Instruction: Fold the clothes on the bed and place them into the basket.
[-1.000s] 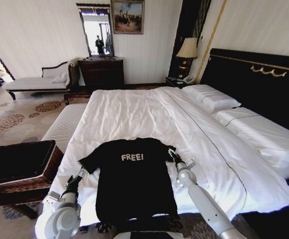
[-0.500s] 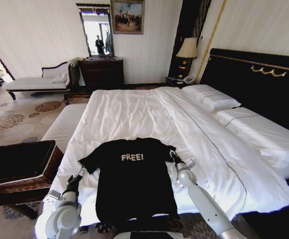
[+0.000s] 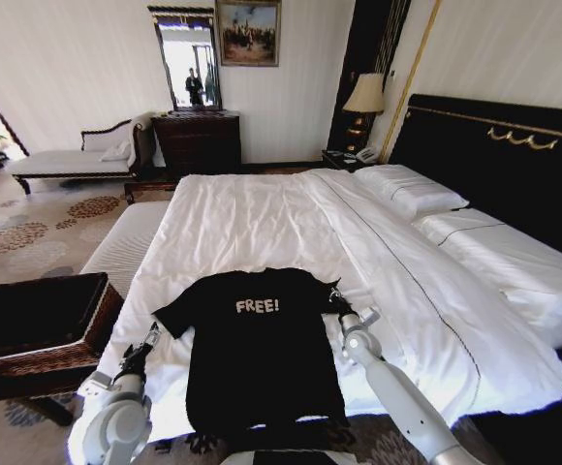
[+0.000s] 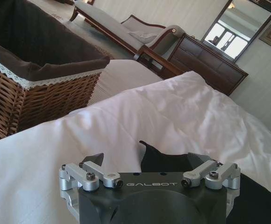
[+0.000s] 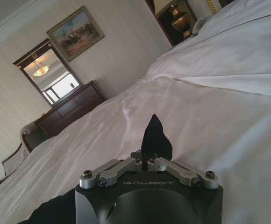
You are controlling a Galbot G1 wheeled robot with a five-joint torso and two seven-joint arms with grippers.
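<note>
The black T-shirt (image 3: 257,358) with white "FREE!" lettering lies flat on the near end of the bed (image 3: 262,213). My right gripper (image 3: 336,300) is shut on the edge of its right sleeve. In the right wrist view, a peak of black cloth (image 5: 154,136) stands up from the closed right gripper (image 5: 147,161). My left gripper (image 3: 149,336) sits just beside the left sleeve. The left gripper (image 4: 147,163) is open, with the sleeve's tip (image 4: 166,161) lying ahead between its fingers. The wicker basket (image 3: 39,315) stands on a dark wooden stand left of the bed, its woven wall (image 4: 32,93) close to my left arm.
A cream striped bench (image 3: 126,242) runs along the bed's left side beyond the basket. Pillows (image 3: 412,189) and the black headboard (image 3: 494,165) are at the right. A chaise longue (image 3: 78,160), dresser (image 3: 199,140) and lamp (image 3: 365,97) stand by the far wall.
My left arm has drawn back slightly toward the bed's near edge. The right gripper has closed on the sleeve's edge and risen a little. The shirt lies as before.
</note>
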